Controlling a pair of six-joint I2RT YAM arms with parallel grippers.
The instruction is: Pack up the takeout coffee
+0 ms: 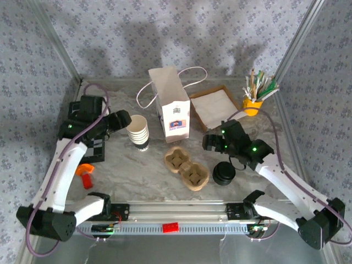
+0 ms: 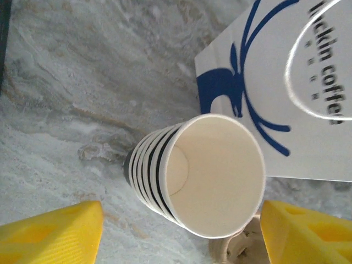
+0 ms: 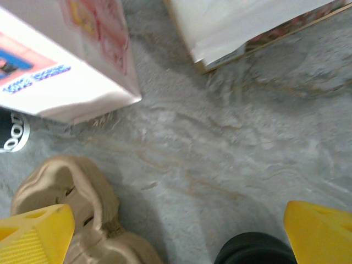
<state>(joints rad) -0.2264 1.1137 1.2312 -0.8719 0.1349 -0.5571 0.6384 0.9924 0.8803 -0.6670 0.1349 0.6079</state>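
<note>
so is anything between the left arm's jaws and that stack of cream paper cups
Nothing visible does. The stack of cream paper cups sits right ahead of the left arm's open yellow jaws. The white paper bag with blue print stands beyond the stack, out of the path.

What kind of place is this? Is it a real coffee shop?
Probably a pretend coffee counter for robot practice: a stack of paper cups, a coffee-shop bag and a pulp cup tray sit between two robot arms.

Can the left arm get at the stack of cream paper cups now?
Probably yes: the stack of cream paper cups lies between its yellow fingers, with nothing in the way.
</note>
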